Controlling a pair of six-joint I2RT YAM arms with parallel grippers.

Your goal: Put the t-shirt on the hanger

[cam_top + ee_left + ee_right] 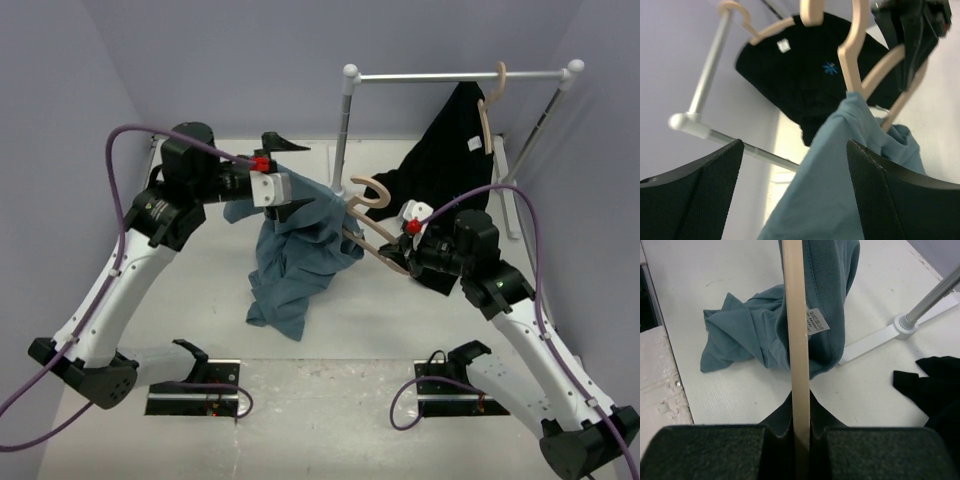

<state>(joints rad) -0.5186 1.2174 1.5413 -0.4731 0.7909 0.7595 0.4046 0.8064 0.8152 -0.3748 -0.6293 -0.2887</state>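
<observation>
So, 1 tee (pixel 295 262), 1 hanger (pixel 372 193), 1 twin (pixel 486 118)

White table (pixel 210 300) carries rack foot (pixel 875 342), part of the t-shirt (pixel 740 335), perhaps black garment (pixel 935 385).

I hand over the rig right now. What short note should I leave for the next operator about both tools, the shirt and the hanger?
Left tool: open, jaws wide, at the upper part of the t-shirt, not closed on it.
Right tool: shut on one arm of the hanger, holding it above the table.
Done: the shirt hangs from the hanger's far arm, and its lower part lies on the table.
Left: the gripped arm is bare. The shirt probably needs pulling over that side too.
</observation>
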